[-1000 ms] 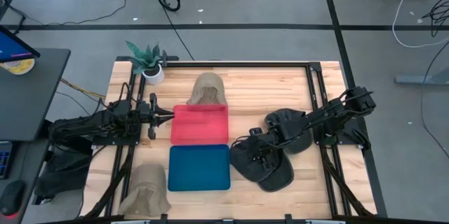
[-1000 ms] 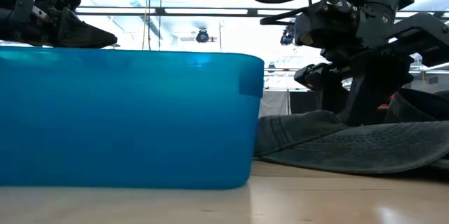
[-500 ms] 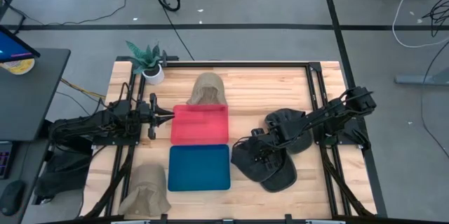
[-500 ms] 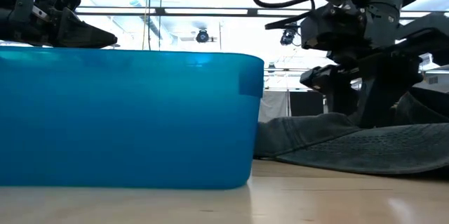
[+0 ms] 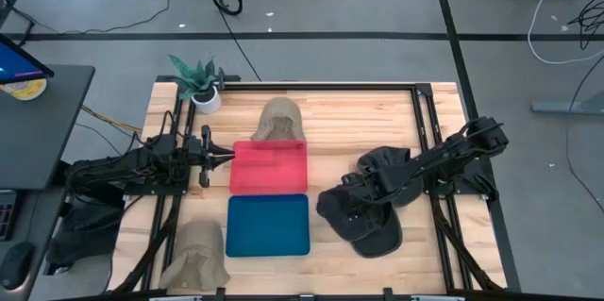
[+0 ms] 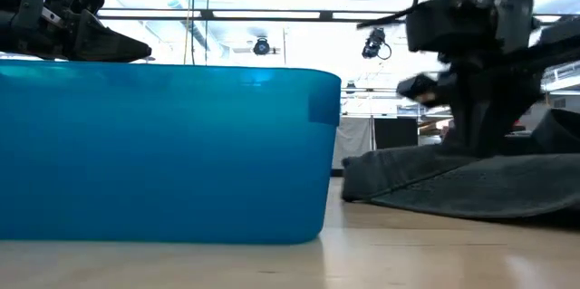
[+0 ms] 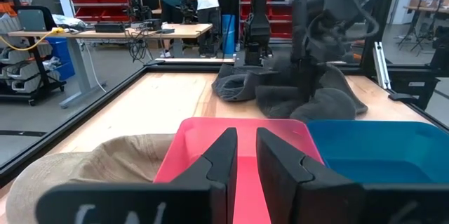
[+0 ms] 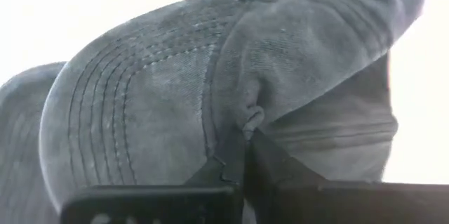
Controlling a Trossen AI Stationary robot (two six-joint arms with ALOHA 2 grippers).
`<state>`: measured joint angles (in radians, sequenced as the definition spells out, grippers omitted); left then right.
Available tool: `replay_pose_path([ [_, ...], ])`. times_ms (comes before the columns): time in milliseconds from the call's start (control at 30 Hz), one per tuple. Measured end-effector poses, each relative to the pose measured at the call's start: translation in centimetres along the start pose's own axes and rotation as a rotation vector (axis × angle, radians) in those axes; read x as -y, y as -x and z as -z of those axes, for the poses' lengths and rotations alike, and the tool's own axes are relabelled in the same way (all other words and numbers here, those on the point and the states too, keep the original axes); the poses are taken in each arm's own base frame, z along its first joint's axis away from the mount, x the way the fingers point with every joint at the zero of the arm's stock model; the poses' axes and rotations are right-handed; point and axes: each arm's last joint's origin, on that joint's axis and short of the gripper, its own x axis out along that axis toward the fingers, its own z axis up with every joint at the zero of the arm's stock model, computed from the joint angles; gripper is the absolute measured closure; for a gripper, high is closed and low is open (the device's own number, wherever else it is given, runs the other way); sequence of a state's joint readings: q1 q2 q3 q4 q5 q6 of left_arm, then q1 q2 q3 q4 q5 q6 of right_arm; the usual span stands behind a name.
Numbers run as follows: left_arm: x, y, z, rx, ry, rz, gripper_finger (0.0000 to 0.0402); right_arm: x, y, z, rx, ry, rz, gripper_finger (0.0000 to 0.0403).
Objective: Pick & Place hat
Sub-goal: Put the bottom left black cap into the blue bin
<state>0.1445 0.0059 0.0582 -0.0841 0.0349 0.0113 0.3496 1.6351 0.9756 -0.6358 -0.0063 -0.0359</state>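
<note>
Where right fingers [image 8: 235,164] meet, grey hat [image 8: 175,112] fabric is pinched.

The dark grey hat [image 8: 175,112] is matt woven cloth with stitched rows. The tan hats [image 5: 279,118] look like soft cloth. The blue bin [image 6: 163,149] and red bin [image 5: 269,166] are smooth, glossy plastic. The table [image 5: 349,117] is pale, smooth planked wood.

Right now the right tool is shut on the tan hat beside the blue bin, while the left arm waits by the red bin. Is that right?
Not quite. The right tool is shut on a dark grey hat, not a tan one; the right wrist view shows the grey fabric pinched. The rest holds: it lies beside the blue bin, and the left tool waits by the red bin.
</note>
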Motion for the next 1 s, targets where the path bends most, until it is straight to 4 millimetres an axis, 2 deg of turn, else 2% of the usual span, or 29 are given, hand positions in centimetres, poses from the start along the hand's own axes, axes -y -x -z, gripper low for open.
replay_pose_path([
  [167,0.0,0.0,0.0,0.001,0.0,0.0,0.0344,-0.4,3.1,-0.7,-0.003,0.004,0.087,0.04],
  [333,0.0,0.0,-0.1,0.005,0.0,0.0,0.0344,-0.3,5.1,-1.1,0.023,0.075,0.151,0.0401],
  [767,0.0,0.0,-0.1,0.005,0.0,0.0,0.0344,0.2,7.7,-2.1,0.025,0.295,0.36,0.0403],
  [1000,0.0,0.0,-0.1,0.005,0.0,0.0,0.0344,-0.3,9.2,-3.6,0.044,0.548,0.559,0.0403],
])
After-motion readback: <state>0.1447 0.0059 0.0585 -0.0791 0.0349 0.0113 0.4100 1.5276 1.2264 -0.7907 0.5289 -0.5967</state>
